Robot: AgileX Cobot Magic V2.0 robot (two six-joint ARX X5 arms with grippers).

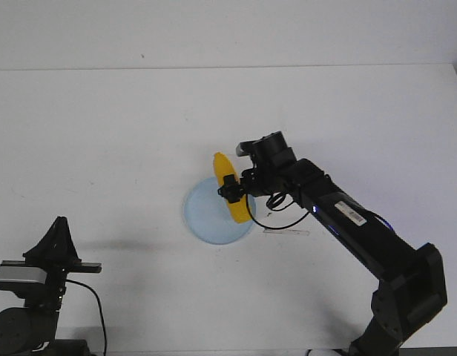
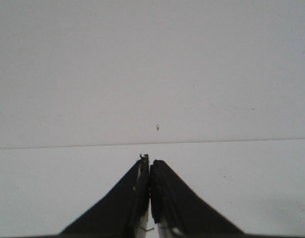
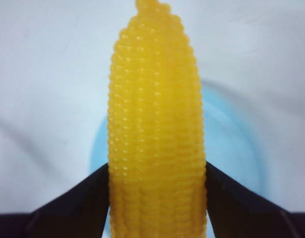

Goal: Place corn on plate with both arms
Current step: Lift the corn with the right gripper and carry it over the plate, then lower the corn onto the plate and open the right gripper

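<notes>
Right gripper [image 1: 230, 189] clamps your corn [image 1: 231, 187] over plate [image 1: 206, 215], frame centre | left gripper [image 2: 150, 171] closed, lower left | bare table [image 1: 102, 133] all around

Both arms are finished in matte black. On the right arm [image 1: 362, 230] a white label, small blue indicator lights and looped black cable are seen. A grey camera module (box-shaped) is fitted on the left arm [image 1: 32, 297].
</notes>
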